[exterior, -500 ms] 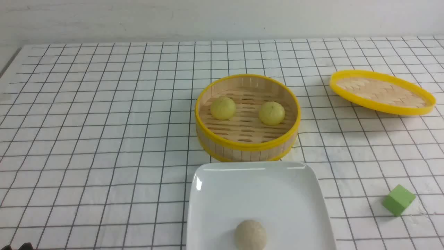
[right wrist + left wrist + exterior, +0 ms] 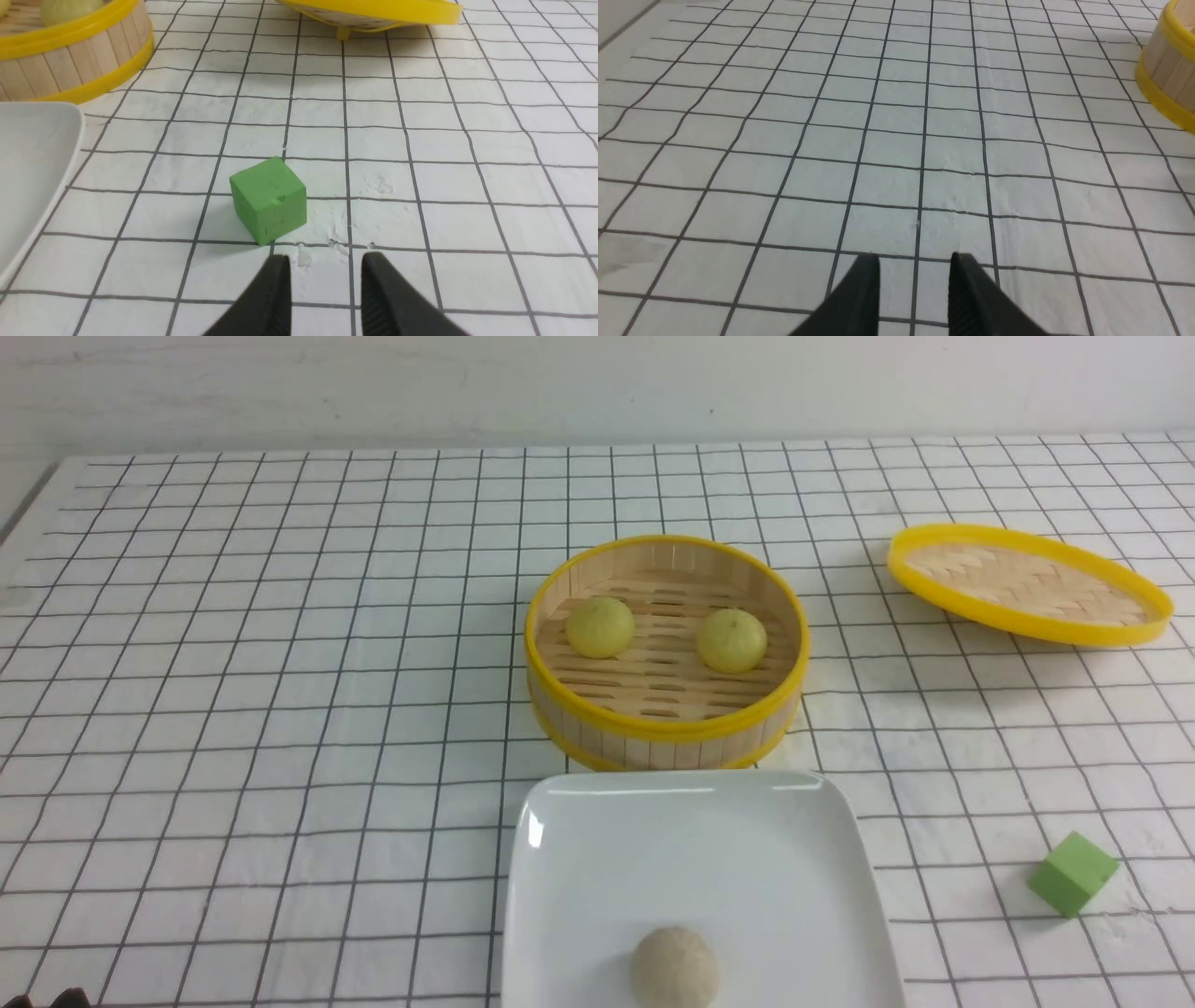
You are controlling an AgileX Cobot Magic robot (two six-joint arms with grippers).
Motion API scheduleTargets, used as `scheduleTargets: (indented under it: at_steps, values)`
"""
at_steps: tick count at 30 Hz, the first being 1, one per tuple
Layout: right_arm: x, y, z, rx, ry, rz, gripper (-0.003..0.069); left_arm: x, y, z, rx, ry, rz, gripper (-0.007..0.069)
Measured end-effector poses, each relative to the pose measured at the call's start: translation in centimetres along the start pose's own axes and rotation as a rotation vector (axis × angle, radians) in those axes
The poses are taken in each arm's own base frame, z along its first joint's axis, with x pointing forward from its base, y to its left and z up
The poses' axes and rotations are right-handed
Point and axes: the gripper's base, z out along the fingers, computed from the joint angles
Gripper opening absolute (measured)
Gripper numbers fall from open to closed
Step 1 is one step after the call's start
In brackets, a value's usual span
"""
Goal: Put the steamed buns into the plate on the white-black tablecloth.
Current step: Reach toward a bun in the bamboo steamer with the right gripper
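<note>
1. Reaching for a bun is the step in hand. The two pale yellow-green steamed buns (image 2: 600,627) (image 2: 732,640) sit apart from each other inside the open bamboo steamer (image 2: 665,733). Neither is on the white plate (image 2: 691,821), which lies just in front of it.
2. My left gripper (image 2: 914,280) hangs low over bare white-black tablecloth (image 2: 280,709), fingertips a little apart and empty. My right gripper (image 2: 325,280) is likewise parted and empty, just short of a green cube (image 2: 268,199).
3. I judge the right bun (image 2: 732,640) suits my right gripper, which looks the closer of the two. I should rise clear of the cube first so I don't knock it.
4. I would come down from above, inside the steamer's rim, widen the gap, straddle the dome and close gently, since the bun probably squashes.
5. I would set it on a bare part of the plate, apart from the beige-grey bun (image 2: 675,967) lying near the plate's front edge.
</note>
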Motion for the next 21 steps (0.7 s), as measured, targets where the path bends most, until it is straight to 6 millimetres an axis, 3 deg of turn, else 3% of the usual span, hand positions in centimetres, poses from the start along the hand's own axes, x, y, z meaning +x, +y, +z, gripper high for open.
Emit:
scheduleTargets:
  at_steps: [12,14,16,17,19,20,21]
  values:
    - [0.0,0.0,0.0,0.000,0.000,0.000,0.0240,-0.1,0.0,0.0,0.001,-0.009,-0.027,0.0240]
    - [0.0,0.0,0.0,0.001,-0.002,-0.004,0.0240,-0.1,-0.2,0.0,0.023,-0.011,-0.144,0.0240]
    - [0.0,0.0,0.0,-0.005,-0.005,0.026,0.0240,-0.1,-0.7,0.0,0.076,0.005,-0.422,0.0240]
    - [0.0,0.2,0.0,-0.027,-0.008,0.134,0.0240,-0.1,-1.0,0.0,0.117,0.021,-0.637,0.0240]
    - [-0.1,0.5,0.0,-0.063,-0.011,0.272,0.0240,-0.1,-1.3,-0.1,0.143,0.037,-0.781,0.0240]
    - [-0.2,1.0,0.0,-0.116,-0.015,0.497,0.0240,-0.2,-1.6,-0.1,0.176,0.055,-0.966,0.0240]
    - [-0.3,1.2,0.0,-0.149,-0.014,0.635,0.0240,-0.3,-1.7,-0.1,0.187,0.061,-1.033,0.0240]
